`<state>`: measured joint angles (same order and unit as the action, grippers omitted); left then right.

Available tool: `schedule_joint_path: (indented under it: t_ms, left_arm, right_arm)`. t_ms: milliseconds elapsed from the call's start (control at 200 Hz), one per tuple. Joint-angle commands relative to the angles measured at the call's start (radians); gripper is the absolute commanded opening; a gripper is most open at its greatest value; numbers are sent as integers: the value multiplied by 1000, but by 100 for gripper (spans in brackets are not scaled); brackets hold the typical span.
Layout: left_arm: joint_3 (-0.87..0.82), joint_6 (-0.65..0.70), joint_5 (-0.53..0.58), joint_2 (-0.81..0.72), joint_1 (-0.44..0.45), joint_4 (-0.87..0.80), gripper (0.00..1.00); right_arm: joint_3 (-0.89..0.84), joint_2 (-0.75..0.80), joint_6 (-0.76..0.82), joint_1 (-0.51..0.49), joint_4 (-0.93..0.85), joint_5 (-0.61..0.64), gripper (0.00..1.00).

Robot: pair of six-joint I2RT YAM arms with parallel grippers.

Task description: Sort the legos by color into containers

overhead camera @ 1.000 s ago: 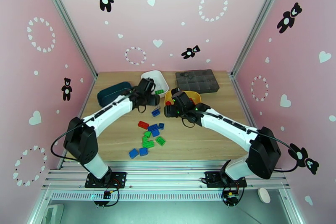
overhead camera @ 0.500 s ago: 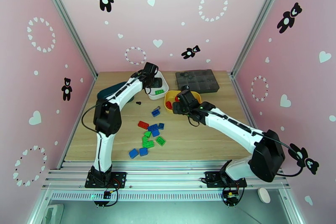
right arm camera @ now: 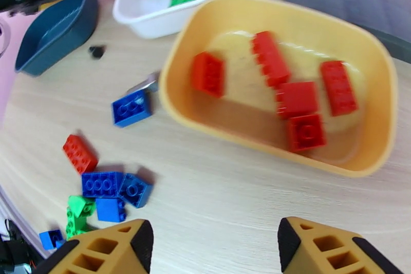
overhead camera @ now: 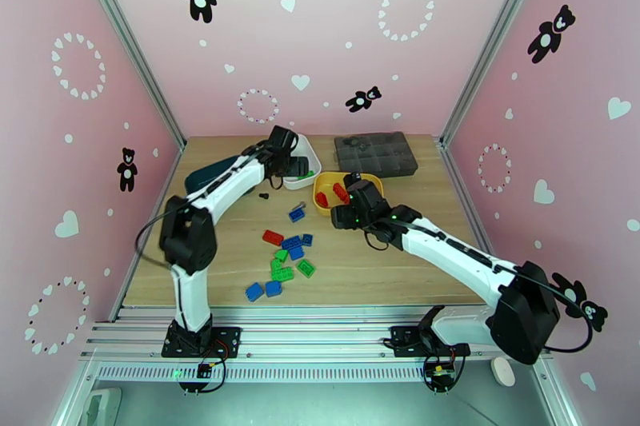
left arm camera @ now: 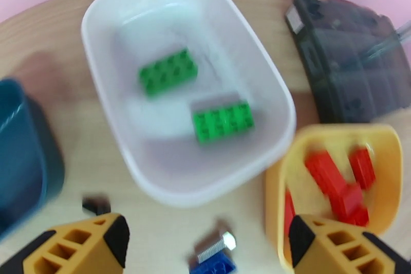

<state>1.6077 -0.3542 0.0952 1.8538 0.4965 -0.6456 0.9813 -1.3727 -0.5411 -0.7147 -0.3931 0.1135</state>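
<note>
My left gripper hangs open over the near end of the white tray, nothing between its fingers. Two green legos lie in that tray. My right gripper stands open and bare just in front of the yellow tray, which holds several red legos. The teal tray sits at the left. Loose legos lie mid-table: a blue one, a red one, and a blue and green cluster.
A dark grey organizer box stands behind the yellow tray. A black screw and a silver screw lie between the trays and the loose bricks. Pink walls close in the table on three sides.
My left arm swung from just in front of the white tray out over it. My right gripper was at the yellow tray, then drew back toward me a little.
</note>
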Motion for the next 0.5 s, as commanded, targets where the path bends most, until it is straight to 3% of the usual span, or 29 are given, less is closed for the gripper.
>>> schedule_joint_path:
  t_ms: [0,265,385,496]
  left_arm:
    - [-182,-76,15,-139,12,67,88]
    - [-626,-219,6,-442,-6,136,95]
    - [-741,-255,20,-551,-33,113,99]
    - [-841,-290,-35,-650,-82,121,98]
  right_arm:
    - [6,-59,51,-53,19,-54,69]
    - [13,-171,99,-205,33,-57,76]
    - [13,-223,106,-273,30,-52,76]
    - [14,-261,105,-322,36,-57,76]
